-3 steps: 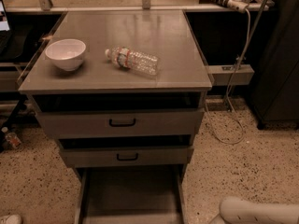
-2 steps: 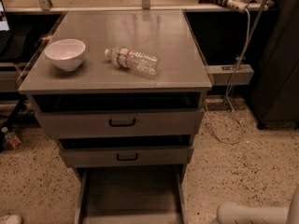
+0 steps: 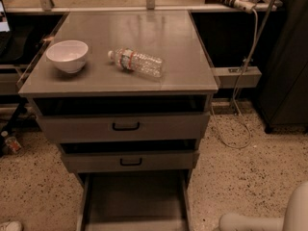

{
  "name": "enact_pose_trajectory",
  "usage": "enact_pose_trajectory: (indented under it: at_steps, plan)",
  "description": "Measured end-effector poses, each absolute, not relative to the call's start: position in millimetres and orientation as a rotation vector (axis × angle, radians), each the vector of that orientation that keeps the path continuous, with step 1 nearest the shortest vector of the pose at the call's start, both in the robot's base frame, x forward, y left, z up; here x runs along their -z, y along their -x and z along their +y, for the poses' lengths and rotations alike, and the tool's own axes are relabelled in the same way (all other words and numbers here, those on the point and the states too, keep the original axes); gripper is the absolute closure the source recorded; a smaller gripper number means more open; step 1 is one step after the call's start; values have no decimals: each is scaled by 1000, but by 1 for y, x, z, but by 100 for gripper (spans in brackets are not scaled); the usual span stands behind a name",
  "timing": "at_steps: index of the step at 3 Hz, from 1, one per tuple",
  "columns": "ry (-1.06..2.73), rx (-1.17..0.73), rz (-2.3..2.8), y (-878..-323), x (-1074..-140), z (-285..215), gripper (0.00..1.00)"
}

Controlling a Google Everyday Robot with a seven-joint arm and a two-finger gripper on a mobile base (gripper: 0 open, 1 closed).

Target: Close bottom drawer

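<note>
The grey cabinet (image 3: 120, 83) has three drawers. The bottom drawer (image 3: 134, 198) is pulled far out; its long tray runs off the lower edge of the view, so its front panel and handle are out of view. The mid-sized drawer (image 3: 130, 161) and the widest top drawer (image 3: 125, 126) each stand slightly open and have black loop handles. My gripper is out of view; only a white arm link (image 3: 262, 220) shows at the bottom right, to the right of the open tray.
A white bowl (image 3: 67, 55) and a lying plastic water bottle (image 3: 137, 63) sit on the cabinet top. A cable (image 3: 243, 105) hangs to the floor at the right. A dark cabinet (image 3: 288, 81) stands far right. The speckled floor (image 3: 240, 177) surrounds the cabinet.
The white arm link at the bottom right has shifted a little, and more of it now rises at the right edge. The drawers, bowl and bottle have not moved.
</note>
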State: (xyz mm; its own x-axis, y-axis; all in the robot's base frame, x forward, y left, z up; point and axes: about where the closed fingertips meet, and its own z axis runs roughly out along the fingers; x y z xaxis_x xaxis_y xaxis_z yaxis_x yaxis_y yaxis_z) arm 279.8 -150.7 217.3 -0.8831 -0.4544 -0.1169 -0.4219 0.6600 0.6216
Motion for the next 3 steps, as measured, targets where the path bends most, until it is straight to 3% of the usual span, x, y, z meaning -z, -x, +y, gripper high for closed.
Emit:
enact_pose_trajectory:
  at_steps: [3]
  plan:
    - [-626, 1049, -2864, -304, -174, -140, 100]
